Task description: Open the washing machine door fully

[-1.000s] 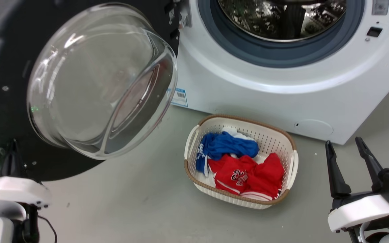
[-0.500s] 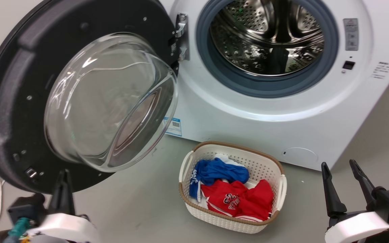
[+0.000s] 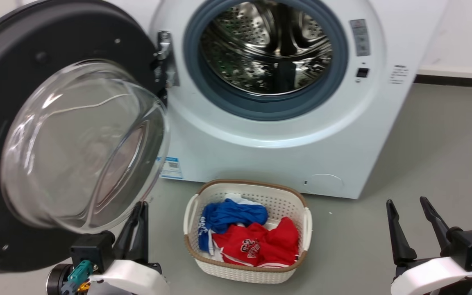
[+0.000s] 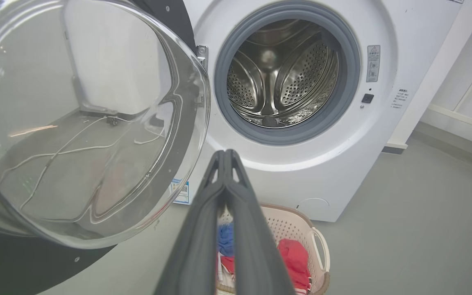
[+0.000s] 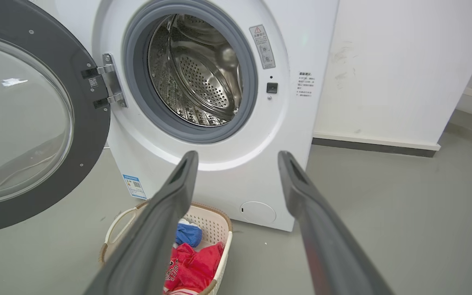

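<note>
The washing machine door (image 3: 35, 53) hangs swung out to the left of the white machine (image 3: 260, 151), its black inner rim and clear glass bowl (image 3: 76, 143) facing me. It also shows in the left wrist view (image 4: 84, 123) and the right wrist view (image 5: 23, 123). The steel drum opening (image 3: 266, 49) is uncovered. My left gripper (image 3: 141, 205) is shut on nothing, just below the bowl's lower right edge; the left wrist view has its tips (image 4: 224, 152) right of the bowl, apart from it. My right gripper (image 3: 406, 200) stands open at the lower right, fingers spread (image 5: 238, 155).
A cream laundry basket (image 3: 252, 184) with blue and red clothes stands on the grey floor before the machine, between my grippers. A white wall and dark baseboard (image 5: 375, 145) lie to the machine's right. White cables (image 4: 55, 151) lie on the floor behind the door glass.
The head camera has lifted and turned, so the whole picture shifted. My left gripper moved from the far lower left to under the bowl. The right gripper stayed open.
</note>
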